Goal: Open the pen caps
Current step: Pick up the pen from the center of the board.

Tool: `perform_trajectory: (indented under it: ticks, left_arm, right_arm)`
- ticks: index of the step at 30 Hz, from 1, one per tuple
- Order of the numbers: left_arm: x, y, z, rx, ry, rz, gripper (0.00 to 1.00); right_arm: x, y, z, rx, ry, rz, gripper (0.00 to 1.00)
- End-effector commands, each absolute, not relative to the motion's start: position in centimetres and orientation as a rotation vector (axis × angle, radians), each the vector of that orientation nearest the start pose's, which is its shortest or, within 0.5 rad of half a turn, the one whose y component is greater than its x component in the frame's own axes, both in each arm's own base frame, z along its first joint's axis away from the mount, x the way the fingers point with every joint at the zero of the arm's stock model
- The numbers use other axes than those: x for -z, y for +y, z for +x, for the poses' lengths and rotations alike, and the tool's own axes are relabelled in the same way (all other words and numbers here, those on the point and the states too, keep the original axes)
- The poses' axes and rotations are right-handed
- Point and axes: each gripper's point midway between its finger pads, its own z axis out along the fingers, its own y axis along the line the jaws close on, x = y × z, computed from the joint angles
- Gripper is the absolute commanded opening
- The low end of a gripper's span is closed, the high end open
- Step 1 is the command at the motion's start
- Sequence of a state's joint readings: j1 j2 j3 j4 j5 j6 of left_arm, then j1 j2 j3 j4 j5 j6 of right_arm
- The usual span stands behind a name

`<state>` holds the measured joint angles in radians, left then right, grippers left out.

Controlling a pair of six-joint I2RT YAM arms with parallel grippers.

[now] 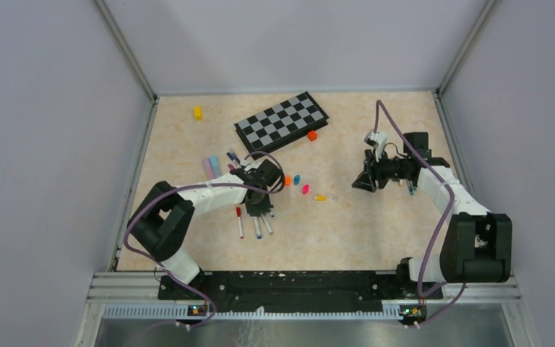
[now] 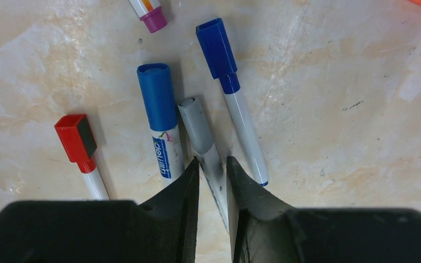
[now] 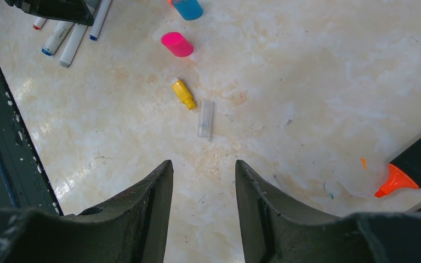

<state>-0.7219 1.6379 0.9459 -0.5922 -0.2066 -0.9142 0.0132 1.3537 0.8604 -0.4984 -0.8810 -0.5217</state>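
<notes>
Closing left gripper on grey-capped pen (image 2: pixel 195 123); right gripper (image 3: pixel 203 167) wide, empty. Loose: pink cap (image 3: pixel 177 44), yellow cap (image 3: pixel 184 94). Unopened: red pen (image 2: pixel 78 141), blue pens (image 2: pixel 158 104).

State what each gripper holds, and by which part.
Left gripper holds nothing yet, closing on the grey-capped white-barrelled marker at its barrel, near the capped end. Right gripper is open, holding nothing.

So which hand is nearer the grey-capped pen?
Left. The left hand is closing on the barrel of the grey-capped pen; the right hand hangs open far to the right, past the loose caps.
</notes>
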Motion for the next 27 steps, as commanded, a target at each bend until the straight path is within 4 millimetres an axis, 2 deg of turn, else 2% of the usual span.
perform_trajectory:
  ticks: [1,7,16,22,27]
  left_arm:
    - [-0.1,-20.3,23.0,0.065,2.809,-0.316,0.28]
    - [-0.9,-20.2,23.3,0.073,2.777,-0.311,0.16]
    - [-3.7,-20.8,24.2,0.165,2.703,-0.276,0.07]
    - [-7.5,-21.5,25.1,0.334,2.556,-0.191,0.02]
    - [-11.7,-24.1,25.7,0.614,2.360,-0.059,0.00]
  right_arm:
    - [-13.8,13.3,29.6,-0.845,2.005,-0.949,0.45]
    - [-13.9,13.5,29.3,-0.855,1.997,-0.967,0.45]
    - [-14.0,14.2,28.6,-0.891,1.970,-1.014,0.45]
    - [-13.9,15.9,26.8,-0.969,1.909,-1.109,0.45]
    - [-14.6,17.8,25.2,-1.075,1.827,-1.173,0.45]
